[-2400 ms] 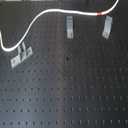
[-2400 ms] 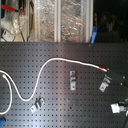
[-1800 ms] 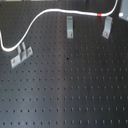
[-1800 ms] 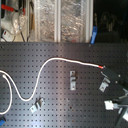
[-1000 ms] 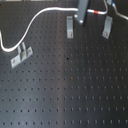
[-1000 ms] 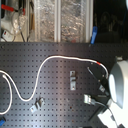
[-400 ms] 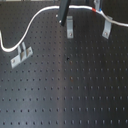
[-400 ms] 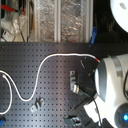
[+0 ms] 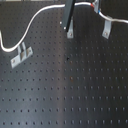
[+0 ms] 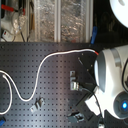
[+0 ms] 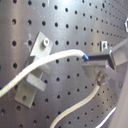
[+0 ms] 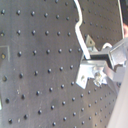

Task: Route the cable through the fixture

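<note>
The white cable [image 9: 35, 22] runs from the first exterior view's left edge up to the top, with its red band [image 9: 95, 6] near the right clip [image 9: 106, 30]. In the second exterior view the cable [image 10: 47, 61] loops across the board and ends at the arm. My gripper [image 9: 67, 22] shows as metal fingers on the cable by the red band. Both wrist views show the cable [image 11: 45, 67] [image 12: 80, 30] running into the fingertips [image 11: 92, 58] [image 12: 86, 62], so the gripper looks shut on it. The fixture clip [image 11: 37, 47] [image 12: 92, 75] stands just beside the fingers.
A third clip [image 9: 21, 55] [image 10: 37, 104] stands near the cable's far loop. The white arm body [image 10: 112, 75] covers the second exterior view's right side and hides the right clip. A small black part [image 10: 77, 117] lies near the middle of the first exterior view. Shelves with clutter [image 10: 50, 20] stand behind the board.
The arm has swung in from the second exterior view's right over the board. The dark bracket on my hand came down and moved left to the middle clip, and the red-banded end shifted slightly.
</note>
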Robot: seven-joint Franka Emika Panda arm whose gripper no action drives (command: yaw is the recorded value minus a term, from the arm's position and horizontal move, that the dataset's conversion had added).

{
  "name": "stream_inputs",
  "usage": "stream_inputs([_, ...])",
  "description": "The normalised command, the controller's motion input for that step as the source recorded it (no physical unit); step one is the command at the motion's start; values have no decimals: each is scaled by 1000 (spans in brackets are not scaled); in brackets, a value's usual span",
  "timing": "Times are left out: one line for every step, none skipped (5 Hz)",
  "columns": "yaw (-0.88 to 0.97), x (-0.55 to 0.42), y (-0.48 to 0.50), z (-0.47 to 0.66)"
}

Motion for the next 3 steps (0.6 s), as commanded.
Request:
stream_inputs([80,-253,-47,6])
stream_inputs([-69,-420,-288,33])
stream_inputs([-77,-210,-189,9])
